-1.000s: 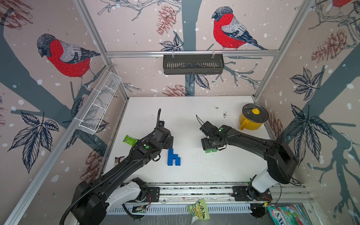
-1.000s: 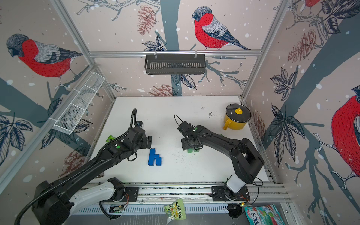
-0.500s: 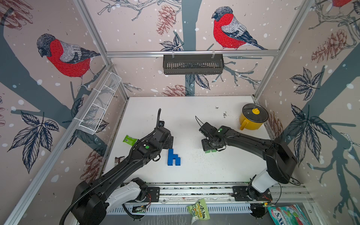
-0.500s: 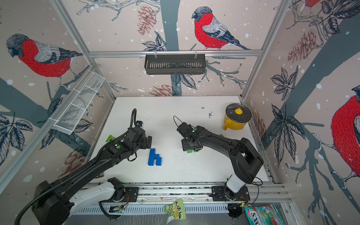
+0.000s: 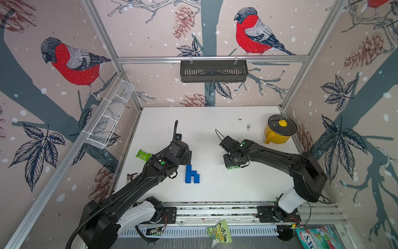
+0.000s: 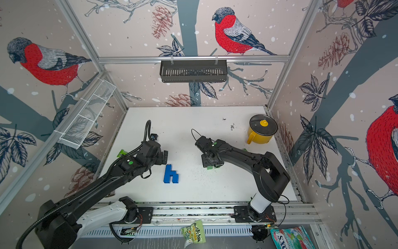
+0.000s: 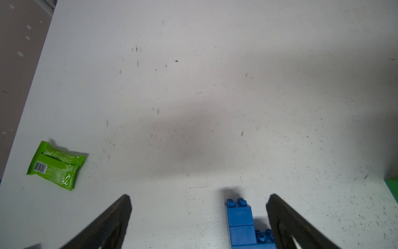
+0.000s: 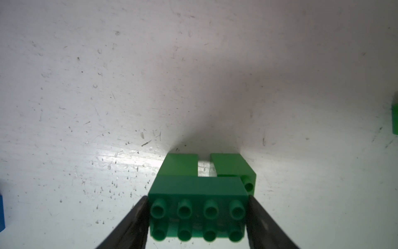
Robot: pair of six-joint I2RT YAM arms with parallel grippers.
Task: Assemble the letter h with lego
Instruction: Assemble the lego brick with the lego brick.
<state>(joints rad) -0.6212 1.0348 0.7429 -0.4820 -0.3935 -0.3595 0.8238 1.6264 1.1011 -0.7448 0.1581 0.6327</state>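
A yellow pot [image 5: 277,138] is sitting at the table's far right corner with its dark lid [image 5: 281,126] closing it and hiding the inside. A black slotted basket [image 5: 213,71] is hanging on the back rail, and a white wire basket [image 5: 109,116] on the left wall. Both look empty.

The right gripper [image 8: 197,198] is clamping the short ends of a glossy green oblong brick [image 8: 198,187] showing 8 round studs, with 2 green blocks [image 8: 181,165] standing beneath it.

The blue h [image 5: 191,174], made of chunky studded bricks, is lying flat on the scuffed white table [image 5: 215,194] between the arms. The left gripper [image 7: 199,198] is hovering over its stem with jaws spread wide, touching nothing. A crinkly green packet [image 7: 56,166] is lying well apart.
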